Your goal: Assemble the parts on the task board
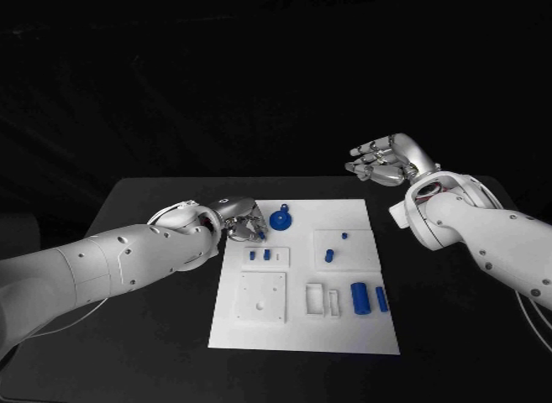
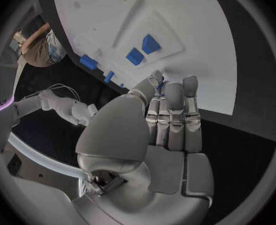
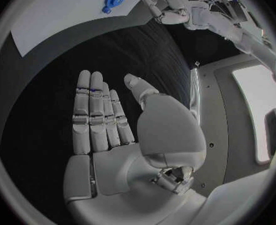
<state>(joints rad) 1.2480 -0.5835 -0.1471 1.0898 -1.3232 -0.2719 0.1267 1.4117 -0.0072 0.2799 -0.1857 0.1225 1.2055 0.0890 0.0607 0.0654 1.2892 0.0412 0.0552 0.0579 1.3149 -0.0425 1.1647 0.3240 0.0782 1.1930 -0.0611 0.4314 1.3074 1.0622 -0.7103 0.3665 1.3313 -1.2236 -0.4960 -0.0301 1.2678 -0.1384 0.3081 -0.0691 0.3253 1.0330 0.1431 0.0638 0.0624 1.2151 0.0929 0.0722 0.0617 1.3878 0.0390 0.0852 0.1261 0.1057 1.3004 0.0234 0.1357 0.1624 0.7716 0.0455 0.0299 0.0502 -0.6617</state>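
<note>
We see the white task board (image 1: 302, 332) lying flat mid-tabletop, its blue parts (image 1: 360, 296) scattered: a round part (image 1: 280, 222) at the far edge, small pieces in recesses, two cylinders near the right edge.

I can read no text, label, brand, number or sign anywhere from my station. The task board (image 1: 302, 336) is plain white with no printing I can make out, and the blue parts (image 1: 360, 296) on it carry no markings. The casings of the left hand (image 2: 165, 135) and the right hand (image 3: 125, 140) show nothing legible either.
</note>
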